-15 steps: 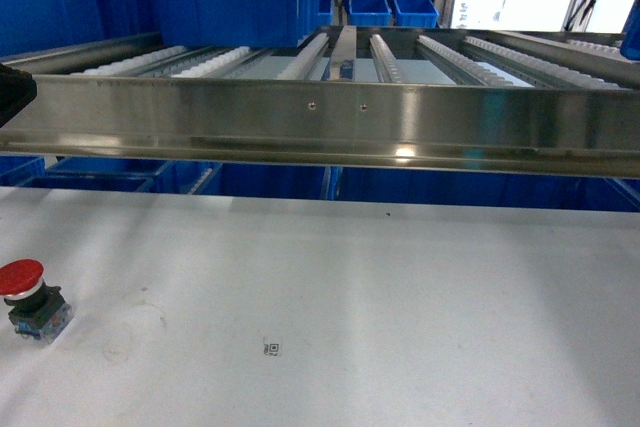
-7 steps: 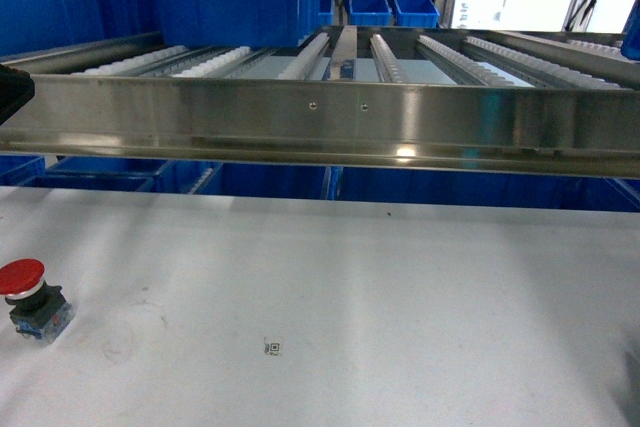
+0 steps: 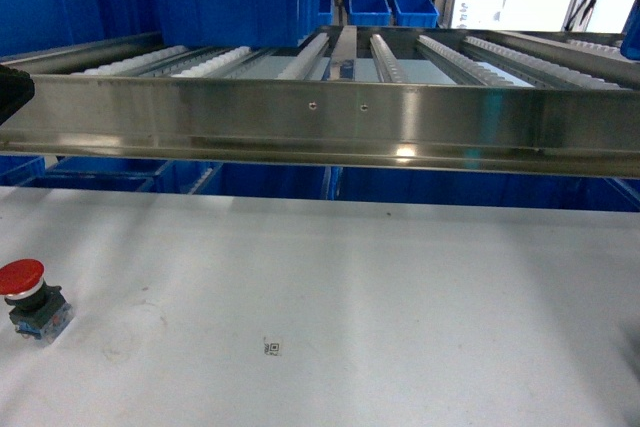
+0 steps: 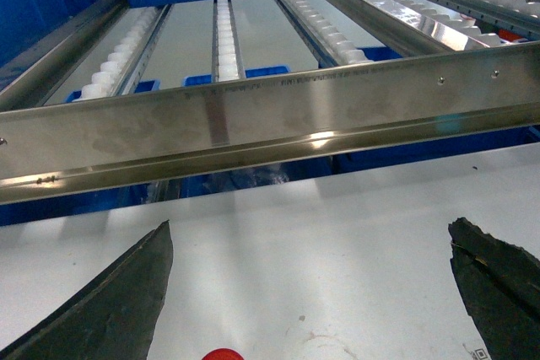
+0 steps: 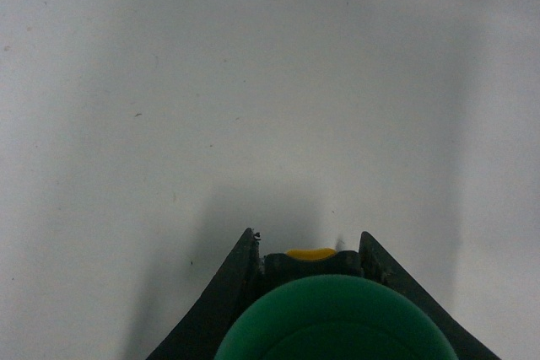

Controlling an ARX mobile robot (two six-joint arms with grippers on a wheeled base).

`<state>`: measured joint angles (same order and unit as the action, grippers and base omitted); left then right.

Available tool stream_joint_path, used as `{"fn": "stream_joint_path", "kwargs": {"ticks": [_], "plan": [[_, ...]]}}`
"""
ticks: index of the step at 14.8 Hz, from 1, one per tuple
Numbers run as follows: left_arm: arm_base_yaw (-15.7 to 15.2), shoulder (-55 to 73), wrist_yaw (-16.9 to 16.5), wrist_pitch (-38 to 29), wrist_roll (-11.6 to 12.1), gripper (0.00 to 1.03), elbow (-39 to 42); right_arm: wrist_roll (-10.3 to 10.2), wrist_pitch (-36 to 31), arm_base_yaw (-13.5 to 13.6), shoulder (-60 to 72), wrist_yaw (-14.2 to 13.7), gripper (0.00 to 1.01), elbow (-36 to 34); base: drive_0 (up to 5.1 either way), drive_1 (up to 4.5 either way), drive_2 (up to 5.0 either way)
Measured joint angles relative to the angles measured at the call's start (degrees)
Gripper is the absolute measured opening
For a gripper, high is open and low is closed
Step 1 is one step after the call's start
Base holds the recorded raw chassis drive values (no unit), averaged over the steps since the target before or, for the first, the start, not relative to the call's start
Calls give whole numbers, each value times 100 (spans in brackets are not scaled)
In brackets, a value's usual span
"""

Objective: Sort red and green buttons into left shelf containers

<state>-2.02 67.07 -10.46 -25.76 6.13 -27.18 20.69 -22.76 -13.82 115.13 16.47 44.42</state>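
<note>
A red button [image 3: 22, 277] on a dark blue base stands on the white table [image 3: 400, 287] at the far left. Its red cap [image 4: 222, 354] peeks in at the bottom edge of the left wrist view, below and between the wide-apart dark fingers [image 4: 118, 301] of my open left gripper [image 4: 310, 225]. A green button [image 5: 336, 322] with a dark body and a yellow part fills the bottom of the right wrist view. My right gripper [image 5: 308, 235] is shut on it above bare table. A large blue container [image 3: 235, 2] sits on the roller shelf at back left. Part of my left gripper shows at the left edge of the head view.
A steel roller shelf with a wide front rail [image 3: 330, 117] spans the view above the table's far edge. Blue bins [image 3: 110, 175] sit under it, and small blue bins [image 3: 390, 2] stand further back. A small printed tag [image 3: 271, 348] lies on the table.
</note>
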Motion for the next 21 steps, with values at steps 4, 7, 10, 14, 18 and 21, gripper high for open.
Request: {"fn": "stream_joint_path", "kwargs": {"ticks": [4, 7, 10, 14, 18, 21], "plan": [[0, 0, 0, 2, 0, 98, 0, -404, -811, 48, -518, 262, 28, -800, 0, 0, 0], [2, 0, -2, 2, 0, 98, 0, -844, -1805, 264, -2651, 345, 28, -2065, 0, 0, 0], [2, 0, -2, 2, 0, 98, 0, -1110, -1410, 706, -5117, -94, 28, -3497, 0, 0, 0], [2, 0, -2, 2, 0, 98, 0, -1408, -402, 1419, -7993, -1368, 28, -4116, 0, 0, 0], [2, 0, -2, 0, 2, 98, 0, -1469, -109, 1676, -8599, -1628, 28, -4301, 0, 0, 0], [44, 22, 289, -79, 4, 98, 131, -1469, -109, 1676, -8599, -1628, 28, -4301, 0, 0, 0]]}}
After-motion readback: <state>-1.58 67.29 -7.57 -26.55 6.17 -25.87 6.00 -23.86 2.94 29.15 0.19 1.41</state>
